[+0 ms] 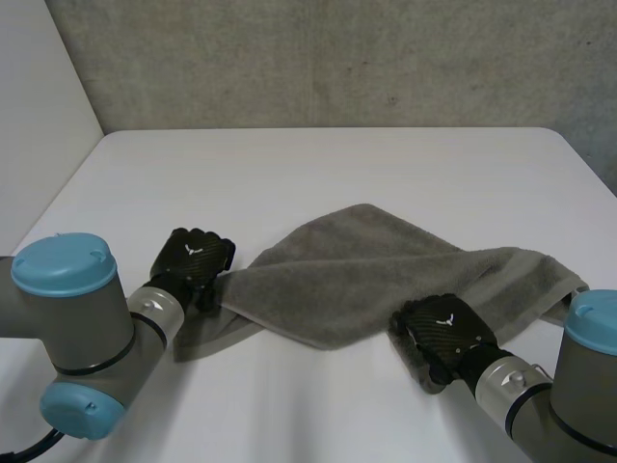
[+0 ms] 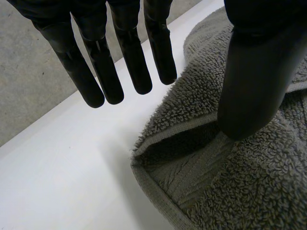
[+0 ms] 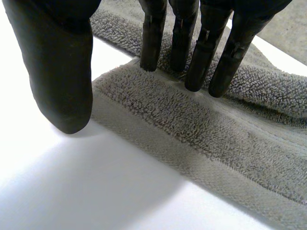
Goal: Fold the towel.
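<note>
A grey terry towel [image 1: 357, 280] lies loosely folded and askew across the near half of the white table [image 1: 318, 164]. My left hand [image 1: 193, 258] rests at the towel's left end. In its wrist view, the left hand [image 2: 129, 52] has straight fingers spread over bare table beside a folded corner of the towel [image 2: 249, 182], with the thumb [image 2: 254, 81] down on the cloth. My right hand [image 1: 443, 333] is at the towel's near edge, right of the middle. Its straight fingers [image 3: 201, 48] touch the hemmed edge of the towel [image 3: 201, 120], and its thumb [image 3: 57, 72] hangs over bare table beside that edge.
A rough grey wall [image 1: 337, 58] stands behind the table's far edge, and a pale panel [image 1: 39, 96] runs along the left side. The far half of the table is bare white surface. The towel's right end [image 1: 564, 280] reaches near my right arm.
</note>
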Available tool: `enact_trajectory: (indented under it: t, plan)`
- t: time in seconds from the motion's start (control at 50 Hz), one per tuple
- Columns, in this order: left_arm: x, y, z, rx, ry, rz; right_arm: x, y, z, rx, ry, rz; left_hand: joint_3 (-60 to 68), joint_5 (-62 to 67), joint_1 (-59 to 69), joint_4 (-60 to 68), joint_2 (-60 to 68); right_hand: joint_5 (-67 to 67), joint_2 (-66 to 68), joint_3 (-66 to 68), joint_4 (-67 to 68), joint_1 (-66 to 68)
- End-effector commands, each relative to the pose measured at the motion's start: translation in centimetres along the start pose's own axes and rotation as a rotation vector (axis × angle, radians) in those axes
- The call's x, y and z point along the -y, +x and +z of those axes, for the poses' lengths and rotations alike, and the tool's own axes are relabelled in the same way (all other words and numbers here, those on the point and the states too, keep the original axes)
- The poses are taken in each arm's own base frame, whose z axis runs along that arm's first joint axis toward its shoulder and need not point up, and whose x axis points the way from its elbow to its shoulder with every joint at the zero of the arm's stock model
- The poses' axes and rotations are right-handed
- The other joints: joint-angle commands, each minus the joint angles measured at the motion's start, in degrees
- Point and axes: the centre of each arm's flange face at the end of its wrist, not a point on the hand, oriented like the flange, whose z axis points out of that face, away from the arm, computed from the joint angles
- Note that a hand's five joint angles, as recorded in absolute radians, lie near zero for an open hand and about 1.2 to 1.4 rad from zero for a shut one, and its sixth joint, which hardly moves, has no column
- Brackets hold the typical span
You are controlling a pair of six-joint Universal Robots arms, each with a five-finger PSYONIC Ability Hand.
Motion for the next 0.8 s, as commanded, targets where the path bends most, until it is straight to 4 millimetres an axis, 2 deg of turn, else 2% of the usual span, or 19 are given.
enact_trajectory:
  t: [0.02, 0.3, 0.7, 0.76, 0.78, 0.8]
  plan:
    - [0.01, 0.01, 0.0, 0.0, 0.001, -0.001, 0.24, 0.12, 0.23, -0.006, 0.019, -0.006, -5.36, -15.33, -5.39, -5.24, -5.19, 3.84, 5.53, 4.54, 4.53, 4.07]
    - [0.05, 0.16, -0.05, -0.004, 0.002, 0.001, 0.78, 0.41, 0.51, -0.017, 0.043, -0.015, -5.36, -15.33, -5.39, -5.24, -5.19, 4.35, 6.04, 5.05, 5.04, 4.58]
    - [-0.06, 0.21, -0.16, -0.006, -0.002, 0.002, 0.38, 0.12, 0.74, -0.006, 0.031, -0.013, -5.36, -15.33, -5.39, -5.24, -5.19, 8.05, 9.74, 8.75, 8.75, 8.28]
    - [-0.06, 0.21, -0.16, -0.006, -0.002, 0.002, 0.38, 0.12, 0.74, -0.006, 0.031, -0.013, -5.53, -15.5, -5.56, -5.41, -5.36, 10.07, 11.76, 10.77, 10.76, 10.3]
    - [-0.06, 0.21, -0.16, -0.006, -0.002, 0.002, 0.38, 0.12, 0.74, -0.006, 0.031, -0.013, -5.53, -15.5, -5.56, -5.41, -5.36, 16.4, 18.09, 17.1, 17.09, 16.63]
    - [-0.05, 0.27, -0.18, -0.007, -0.002, 0.002, 0.38, 0.12, 0.74, -0.006, 0.031, -0.013, -5.53, -15.5, -5.56, -5.41, -5.36, 16.46, 18.15, 17.17, 17.16, 16.69]
